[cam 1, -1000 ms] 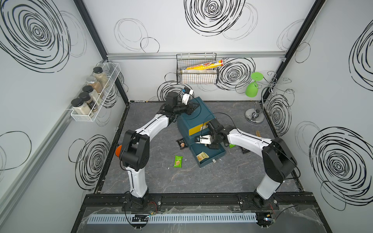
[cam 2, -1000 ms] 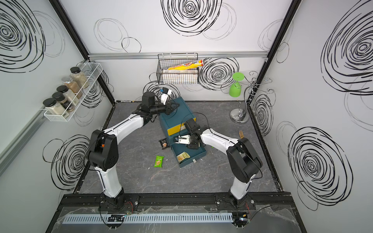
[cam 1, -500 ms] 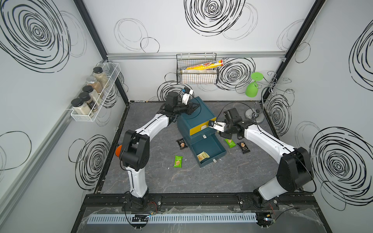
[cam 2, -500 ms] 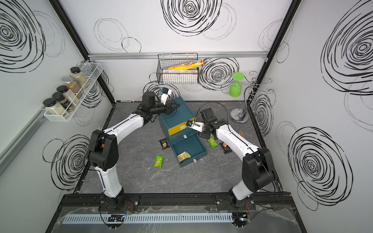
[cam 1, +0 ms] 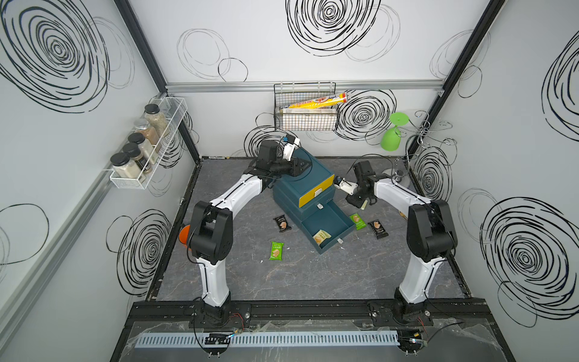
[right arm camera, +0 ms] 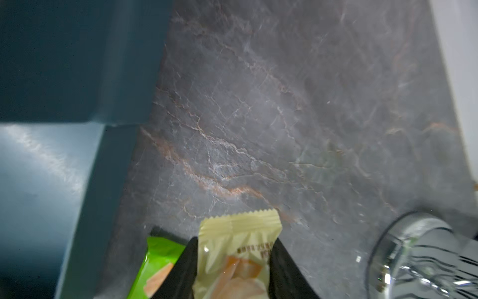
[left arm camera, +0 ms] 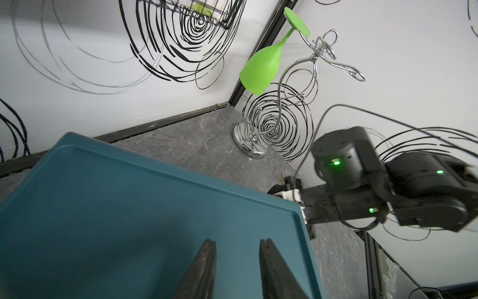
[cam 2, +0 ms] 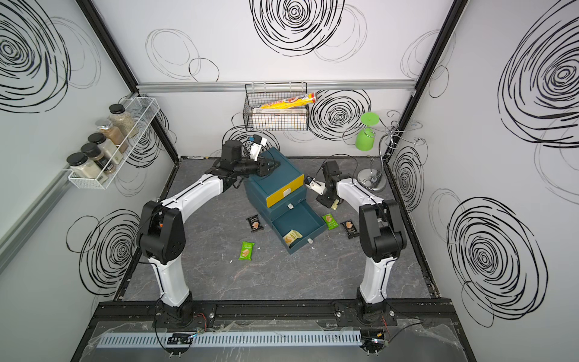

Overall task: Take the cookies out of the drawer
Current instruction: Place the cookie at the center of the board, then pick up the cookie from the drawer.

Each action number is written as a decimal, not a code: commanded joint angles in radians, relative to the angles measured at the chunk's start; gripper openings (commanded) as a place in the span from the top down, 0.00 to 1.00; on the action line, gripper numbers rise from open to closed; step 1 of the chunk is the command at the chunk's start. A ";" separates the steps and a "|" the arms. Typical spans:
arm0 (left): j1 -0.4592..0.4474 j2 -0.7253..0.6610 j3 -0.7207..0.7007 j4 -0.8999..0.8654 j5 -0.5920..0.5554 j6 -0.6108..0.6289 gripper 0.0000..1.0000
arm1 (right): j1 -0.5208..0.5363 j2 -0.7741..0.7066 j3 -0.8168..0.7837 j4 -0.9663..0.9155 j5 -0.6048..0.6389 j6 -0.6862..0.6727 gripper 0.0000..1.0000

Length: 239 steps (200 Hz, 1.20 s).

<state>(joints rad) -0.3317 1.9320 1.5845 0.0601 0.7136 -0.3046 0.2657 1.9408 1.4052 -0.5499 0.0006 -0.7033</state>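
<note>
The teal cabinet (cam 1: 297, 188) has its bottom drawer (cam 1: 326, 219) pulled out. One cream cookie packet (cam 1: 321, 236) lies in the drawer. On the table, a black packet (cam 1: 283, 223) and a green packet (cam 1: 276, 250) lie left of the drawer. Another green packet (cam 1: 357, 221) and a black one (cam 1: 378, 228) lie to its right. My right gripper (right arm camera: 235, 240) is shut on a cream packet (right arm camera: 240, 233), held just above the table right of the cabinet, beside the green packet (right arm camera: 155, 259). My left gripper (left arm camera: 238, 242) is open and empty over the cabinet top (left arm camera: 129, 207).
A chrome glass stand (cam 1: 394, 178) with a hanging green glass (cam 1: 391, 138) fills the back right corner, close behind my right gripper (cam 1: 360, 203). A spice rack (cam 1: 147, 147) hangs on the left wall. A wire basket (cam 1: 305, 116) hangs on the back wall.
My right arm lifted a cream packet from the drawer, swung right, and now holds it low beside the cabinet. My left gripper's jaws have parted on the cabinet top.
</note>
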 commanded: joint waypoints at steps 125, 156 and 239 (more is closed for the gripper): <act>-0.039 -0.147 0.122 -0.146 -0.033 0.039 0.24 | -0.096 -0.084 0.127 0.034 -0.116 0.271 0.30; -0.112 -0.231 0.181 -0.338 -0.183 0.239 0.22 | -0.099 -0.117 0.104 0.039 -0.113 0.330 0.30; -0.388 -0.253 0.160 -0.761 -0.468 0.561 0.17 | -0.125 -0.265 -0.041 0.182 -0.155 0.532 0.30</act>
<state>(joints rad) -0.6823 1.6154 1.8019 -0.5285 0.3893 0.1452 0.1581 1.7462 1.4250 -0.4572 -0.1299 -0.2661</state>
